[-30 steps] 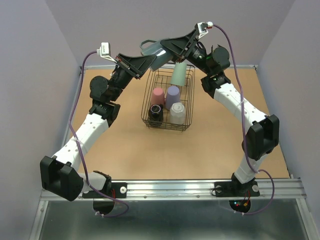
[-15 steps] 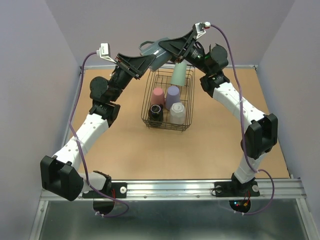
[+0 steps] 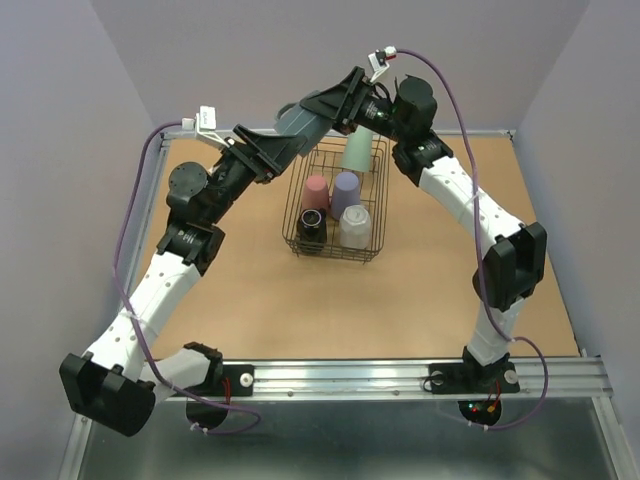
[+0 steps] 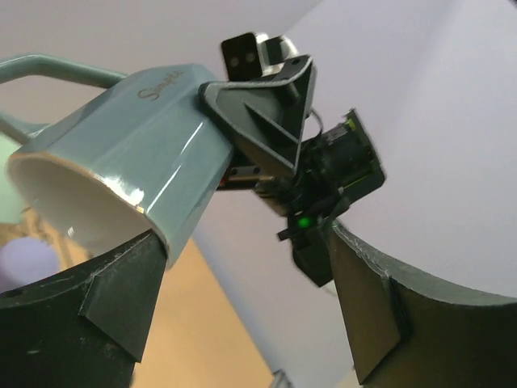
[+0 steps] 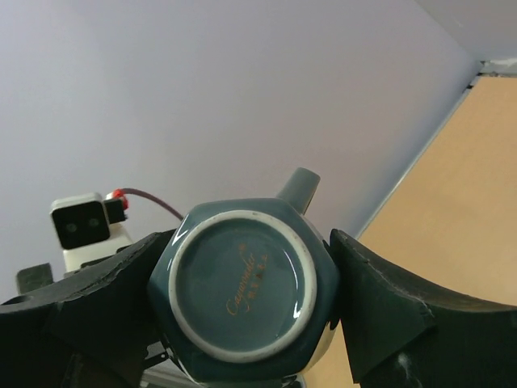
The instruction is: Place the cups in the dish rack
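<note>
My right gripper (image 3: 335, 100) clamps the grey-blue mug (image 3: 298, 120) by its base, aloft above the dish rack's (image 3: 335, 257) far-left corner. My left gripper (image 4: 242, 275) stands wide, the mug's rim beside one finger. The rack sits at the table's (image 3: 240, 290) far edge.

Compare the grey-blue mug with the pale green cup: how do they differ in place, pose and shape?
The grey-blue mug hangs in the air, gripped at its base by the right gripper; the pale green cup stands inside the dish rack. The mug lies tilted on its side; the green cup stands roughly upright. The mug has a handle; the green cup shows none.
</note>
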Motion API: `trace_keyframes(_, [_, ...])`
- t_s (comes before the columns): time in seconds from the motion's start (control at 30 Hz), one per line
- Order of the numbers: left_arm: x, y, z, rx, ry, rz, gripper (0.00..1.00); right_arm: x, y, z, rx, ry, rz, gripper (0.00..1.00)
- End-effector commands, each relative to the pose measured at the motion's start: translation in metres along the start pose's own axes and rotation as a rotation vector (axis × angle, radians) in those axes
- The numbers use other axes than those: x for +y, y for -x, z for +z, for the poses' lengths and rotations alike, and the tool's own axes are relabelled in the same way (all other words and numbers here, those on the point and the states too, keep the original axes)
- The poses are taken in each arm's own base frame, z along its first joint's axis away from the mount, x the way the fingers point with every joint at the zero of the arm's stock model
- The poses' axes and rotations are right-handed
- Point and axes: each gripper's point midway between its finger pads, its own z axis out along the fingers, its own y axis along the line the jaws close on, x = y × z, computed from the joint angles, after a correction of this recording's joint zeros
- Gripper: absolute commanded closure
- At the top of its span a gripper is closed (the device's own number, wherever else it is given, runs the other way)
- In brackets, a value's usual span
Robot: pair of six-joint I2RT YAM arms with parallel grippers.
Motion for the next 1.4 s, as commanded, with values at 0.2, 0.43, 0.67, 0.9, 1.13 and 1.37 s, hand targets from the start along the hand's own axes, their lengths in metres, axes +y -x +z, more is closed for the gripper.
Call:
trace_keyframes(0.2, [0.02, 0.009, -0.06, -0.023, 0.224, 0.224, 0.1, -0.06, 0.069, 0.006, -0.148, -0.218, -0.226, 1.0])
trace_keyframes(0.43, [0.039, 0.004, -0.081, -0.009, 0.332, 0.251, 0.1, -0.134, 0.102, 0.002, -0.229, -0.509, -0.352, 1.0])
trace_keyframes(0.67, [0.047, 0.012, -0.081, -0.001, 0.384, 0.339, 0.1, -0.186, 0.111, 0.009, -0.244, -0.632, -0.433, 1.0])
trace_keyframes(0.9, [0.062, 0.006, -0.073, 0.049, 0.407, 0.373, 0.1, -0.217, 0.107, 0.017, -0.232, -0.664, -0.475, 1.0])
trace_keyframes(1.13, [0.076, 0.0, -0.066, 0.094, 0.42, 0.397, 0.1, -0.246, 0.095, 0.031, -0.232, -0.692, -0.505, 1.0])
trace_keyframes(1.37, [0.086, 0.002, -0.067, 0.106, 0.441, 0.442, 0.1, -0.275, 0.075, 0.035, -0.195, -0.726, -0.51, 1.0])
